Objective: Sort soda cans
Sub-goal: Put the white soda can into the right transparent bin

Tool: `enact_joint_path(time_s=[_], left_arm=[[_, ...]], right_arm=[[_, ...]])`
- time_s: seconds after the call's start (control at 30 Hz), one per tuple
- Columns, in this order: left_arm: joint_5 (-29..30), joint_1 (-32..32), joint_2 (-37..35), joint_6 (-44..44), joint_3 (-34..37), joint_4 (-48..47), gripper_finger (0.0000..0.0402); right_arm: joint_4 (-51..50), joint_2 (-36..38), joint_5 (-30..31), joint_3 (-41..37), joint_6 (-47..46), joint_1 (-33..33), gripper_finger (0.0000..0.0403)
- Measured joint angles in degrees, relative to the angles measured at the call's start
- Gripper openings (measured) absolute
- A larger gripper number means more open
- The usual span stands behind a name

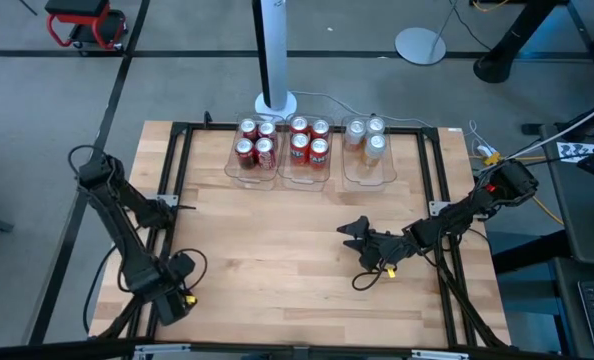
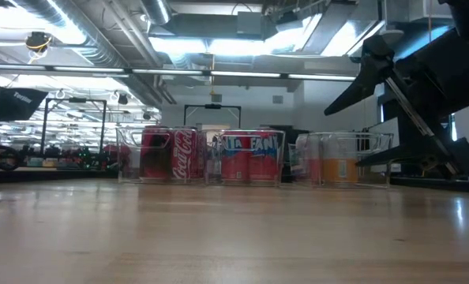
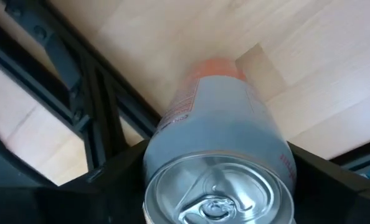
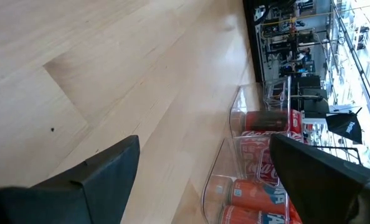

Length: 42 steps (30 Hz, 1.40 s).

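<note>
Three bins (image 1: pixel 312 176) in a row at surface (image 1: pixel 277 260) far edge, soda cans (image 1: pixel 308 143) inside each. Left end effector (image 3: pixel 219 186) at near-left corner, a can (image 3: pixel 225 130) between its fingers. Right end effector (image 1: pixel 352 232) right of centre.

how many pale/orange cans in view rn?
4. Three stand in the right-hand clear bin at the table's far edge: cans at and. A fourth pale can sits between the left gripper's fingers at the near-left corner. Others may be hidden.

Right tool (image 4: pixel 203 180) open over bare wood table (image 4: pixel 110 62); red soda cans (image 4: pixel 266 121) in clear bins (image 4: pixel 235 112) ahead.
</note>
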<state>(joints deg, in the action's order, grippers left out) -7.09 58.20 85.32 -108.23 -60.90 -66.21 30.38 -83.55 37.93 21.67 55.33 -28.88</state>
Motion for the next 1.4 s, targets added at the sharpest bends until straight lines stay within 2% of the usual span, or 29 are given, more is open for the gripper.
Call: enact_joint_path(time_s=[0.2,0.47,0.8,0.93,1.17,1.4], left_arm=[[1.49,-6.53,0.07,10.81,-1.13,0.49,0.0294],[11.03,-21.04,0.07,35.15,-8.90,-2.30,0.0294],[20.48,-39.94,0.07,63.94,-20.84,-1.25,0.0294],[21.76,-46.76,0.58,73.87,-23.32,3.96,0.0294],[21.46,-55.89,6.12,86.84,-30.07,10.66,0.0294],[21.44,-61.47,17.30,97.42,-43.33,13.21,0.0294]], right_arm=[[-0.01,0.00,-2.10,0.00,0.00,-0.04,0.0356],[-0.01,0.00,-9.24,0.00,-0.54,-0.04,0.0356],[-0.03,0.00,-10.56,0.00,-4.79,-0.04,0.0356],[0.03,0.00,-10.58,0.00,-8.72,-0.04,0.0356],[0.01,0.00,-7.65,0.00,-10.12,-3.35,0.0356],[0.01,0.00,-2.87,0.00,-10.25,-6.45,0.0356]])
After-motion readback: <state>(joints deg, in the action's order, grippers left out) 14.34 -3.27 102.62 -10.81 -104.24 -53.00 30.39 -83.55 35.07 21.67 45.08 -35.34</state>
